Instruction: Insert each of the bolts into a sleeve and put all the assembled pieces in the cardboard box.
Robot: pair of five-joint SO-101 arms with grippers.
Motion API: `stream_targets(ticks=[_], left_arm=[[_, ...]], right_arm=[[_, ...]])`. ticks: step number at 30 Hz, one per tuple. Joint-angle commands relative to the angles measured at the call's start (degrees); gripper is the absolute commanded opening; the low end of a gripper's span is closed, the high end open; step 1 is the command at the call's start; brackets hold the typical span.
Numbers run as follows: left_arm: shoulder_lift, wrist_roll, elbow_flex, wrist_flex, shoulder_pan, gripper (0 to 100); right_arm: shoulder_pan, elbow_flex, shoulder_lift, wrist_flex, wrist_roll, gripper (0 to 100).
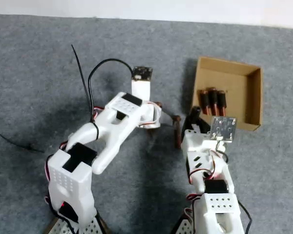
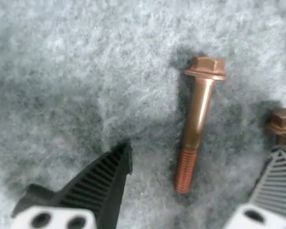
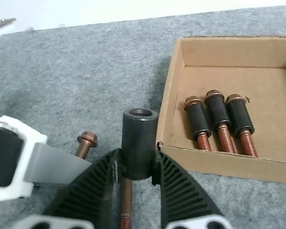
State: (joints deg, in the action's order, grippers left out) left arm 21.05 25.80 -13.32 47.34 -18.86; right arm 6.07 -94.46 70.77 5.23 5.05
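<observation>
So, the right gripper (image 3: pixel 138 155) is clamped on the black sleeve (image 3: pixel 139 136), fingers pinching its lower half and leaving the top free. The sleeve stands upright, bore up; my read is that it's being held as a fixture so a bolt can go in from above. It sits just beside the near wall of the cardboard box (image 3: pixel 219 160), which should keep the drop-off short. Three assembled pieces (image 3: pixel 218 117) lie side by side in the box, heads toward the far wall. The left gripper (image 2: pixel 202 152) has its fingers (image 2: pixel 107 179) spread wide, straddling a copper flange bolt (image 2: pixel 199 119) that lies flat on the grey carpet (image 2: pixel 62 71). Nothing is gripped. The fingers sit either side of the shank, so this looks like a set-up to close across it. A second bolt (image 2: pixel 282 125) has its head right at the tip of the grey finger; can't tell if they touch, and it may get nudged on closing. A bolt shank (image 3: pixel 126 202) also lies on the carpet under the sleeve, and I can't say which bolt it is. Pose: the left arm (image 1: pixel 112 131) is stretched toward mid-table with the wrist pitched down, camera looking straight at the carpet. The right arm (image 1: pixel 205 161) is extended forward, gripper raised and level by the box's near corner.
</observation>
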Motion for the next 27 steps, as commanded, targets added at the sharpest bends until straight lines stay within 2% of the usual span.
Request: stream_targets(ticks=[1,6,9,17,27], left_arm=[[0.13,-0.35,2.42,-0.26,1.27,36],[0.13,-0.35,2.77,-0.26,1.27,15],[0.13,-0.53,2.68,-2.37,1.27,8],[0.22,-0.18,2.15,-4.92,1.10,14],[0.31,-0.18,2.24,-6.95,4.18,15]], right_arm=[[-0.31,0.75,1.27,-2.07,-0.53,0.5],[-0.31,0.75,1.27,-2.07,-0.53,0.5],[-0.31,0.75,1.27,-2.07,-0.53,0.5],[-0.31,0.75,1.36,-2.07,-0.62,0.5],[-0.31,0.75,1.36,-2.07,-0.62,0.5]])
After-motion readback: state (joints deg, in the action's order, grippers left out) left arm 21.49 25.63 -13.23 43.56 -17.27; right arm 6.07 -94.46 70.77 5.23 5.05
